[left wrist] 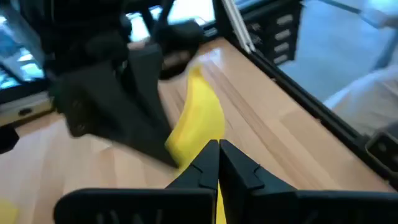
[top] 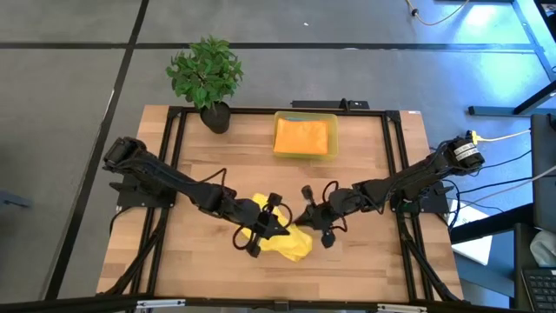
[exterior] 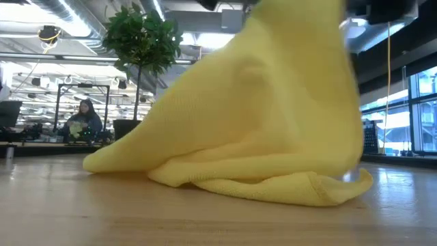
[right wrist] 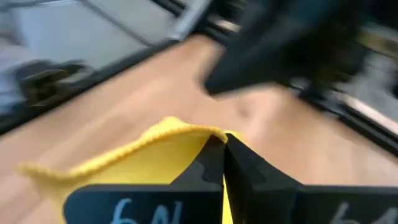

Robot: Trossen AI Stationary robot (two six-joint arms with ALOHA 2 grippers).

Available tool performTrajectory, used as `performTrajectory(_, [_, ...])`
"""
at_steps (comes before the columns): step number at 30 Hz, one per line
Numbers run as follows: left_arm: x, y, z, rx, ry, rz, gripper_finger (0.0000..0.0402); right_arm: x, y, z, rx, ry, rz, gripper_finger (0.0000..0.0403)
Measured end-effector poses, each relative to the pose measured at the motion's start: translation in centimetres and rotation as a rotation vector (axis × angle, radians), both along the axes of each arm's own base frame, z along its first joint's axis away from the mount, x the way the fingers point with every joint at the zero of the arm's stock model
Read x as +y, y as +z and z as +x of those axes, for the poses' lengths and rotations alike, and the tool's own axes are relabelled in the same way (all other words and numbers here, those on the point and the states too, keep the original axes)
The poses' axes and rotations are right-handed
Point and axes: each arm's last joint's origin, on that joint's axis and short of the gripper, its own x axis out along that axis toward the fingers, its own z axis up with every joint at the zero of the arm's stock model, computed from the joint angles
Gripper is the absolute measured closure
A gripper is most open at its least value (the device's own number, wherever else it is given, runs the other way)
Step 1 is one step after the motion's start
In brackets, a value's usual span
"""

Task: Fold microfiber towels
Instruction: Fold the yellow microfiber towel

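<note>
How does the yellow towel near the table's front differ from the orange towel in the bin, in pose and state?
The yellow towel lies crumpled on the bare table, partly lifted; the orange towel lies flat inside the yellow bin. The left gripper and right gripper are both shut on the yellow towel, while nothing touches the orange towel. Both are plain, single-colour cloths.

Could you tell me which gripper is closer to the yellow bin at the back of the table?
Right, narrowly. The right gripper sits in front of the yellow bin, almost directly below it in the high view; the left gripper is further forward and off to the left.
</note>
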Motion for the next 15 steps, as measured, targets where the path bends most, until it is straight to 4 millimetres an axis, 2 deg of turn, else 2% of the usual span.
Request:
performTrajectory(3, [-0.4, 0.5, -0.1, -0.043, 0.09, -0.031, 0.0401, -0.2, 0.4, 0.2, -0.049, -0.162, 0.01, 0.04])
performTrajectory(7, [-0.9, 1.4, -0.8, -0.093, 0.212, 0.023, 0.039, -0.7, 0.9, 0.4, -0.122, -0.452, 0.046, 0.04])
performTrajectory(10, [-1.8, 2.1, -1.5, -0.13, 0.273, 0.108, 0.0363, -1.2, 1.4, 0.5, -0.184, -0.608, 0.083, 0.04])
performTrajectory(15, [-3.5, 3.2, -2.4, -0.198, 0.407, 0.215, 0.0299, -1.6, 2.0, 0.6, -0.248, -0.704, 0.106, 0.04])
